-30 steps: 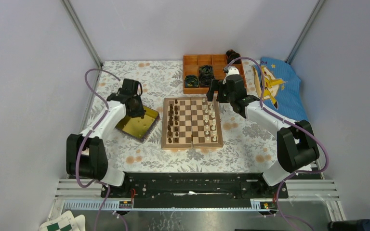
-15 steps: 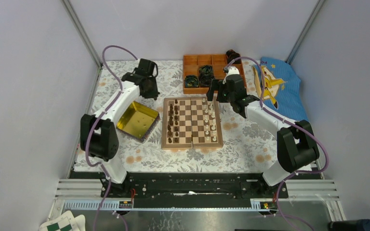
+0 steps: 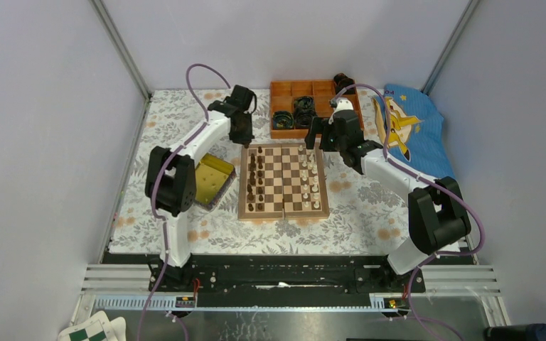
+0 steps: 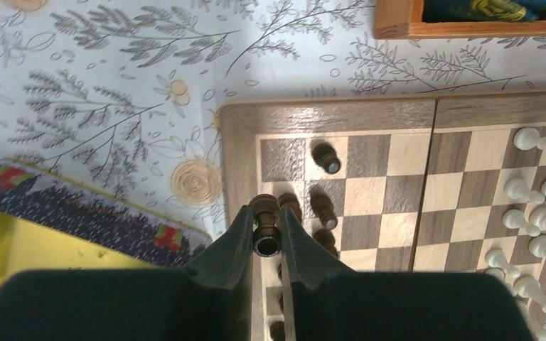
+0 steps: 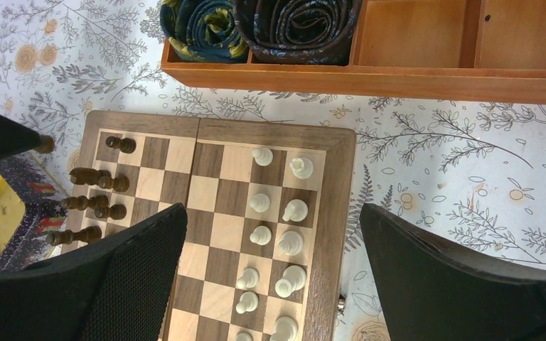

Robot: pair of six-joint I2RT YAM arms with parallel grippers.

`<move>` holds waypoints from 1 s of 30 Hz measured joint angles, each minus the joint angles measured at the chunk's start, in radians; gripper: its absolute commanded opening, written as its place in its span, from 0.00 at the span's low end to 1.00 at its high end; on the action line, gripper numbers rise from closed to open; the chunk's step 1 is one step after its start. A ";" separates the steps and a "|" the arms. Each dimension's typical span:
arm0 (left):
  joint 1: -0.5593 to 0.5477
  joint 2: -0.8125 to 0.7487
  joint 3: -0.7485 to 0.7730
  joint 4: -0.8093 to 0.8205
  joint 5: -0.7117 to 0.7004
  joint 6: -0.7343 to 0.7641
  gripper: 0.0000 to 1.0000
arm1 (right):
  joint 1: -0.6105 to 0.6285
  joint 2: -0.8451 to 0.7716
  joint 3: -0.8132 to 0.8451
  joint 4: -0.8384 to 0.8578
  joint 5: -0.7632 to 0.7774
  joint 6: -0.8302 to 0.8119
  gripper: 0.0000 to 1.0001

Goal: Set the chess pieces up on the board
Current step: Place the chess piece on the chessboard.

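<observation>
Well, my left gripper [image 4: 265, 222] was clamped on a dark brown chessman [image 4: 264, 204] over the left border of the board [image 4: 327, 114], near its far corner. My right gripper [image 5: 271, 217] hung above the board's far-right edge, fingers wide apart, holding nothing. The other dark pieces [image 3: 253, 177] lined the board's left files and the cream pieces [image 3: 311, 177] its right.

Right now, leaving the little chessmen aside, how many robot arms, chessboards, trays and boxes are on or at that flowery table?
Robot arms: 2
Chessboard: 1
Gold tray: 1
Orange wooden box: 1
Total: 5
</observation>
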 measured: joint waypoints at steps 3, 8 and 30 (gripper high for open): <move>-0.018 0.043 0.039 -0.001 -0.006 0.005 0.00 | 0.000 0.003 0.000 0.000 0.005 0.000 1.00; -0.034 0.087 0.084 -0.002 -0.013 0.013 0.00 | 0.000 0.008 0.000 0.000 0.005 0.000 1.00; -0.036 0.166 0.093 0.003 -0.029 0.023 0.00 | 0.000 0.040 0.000 0.000 0.005 0.000 1.00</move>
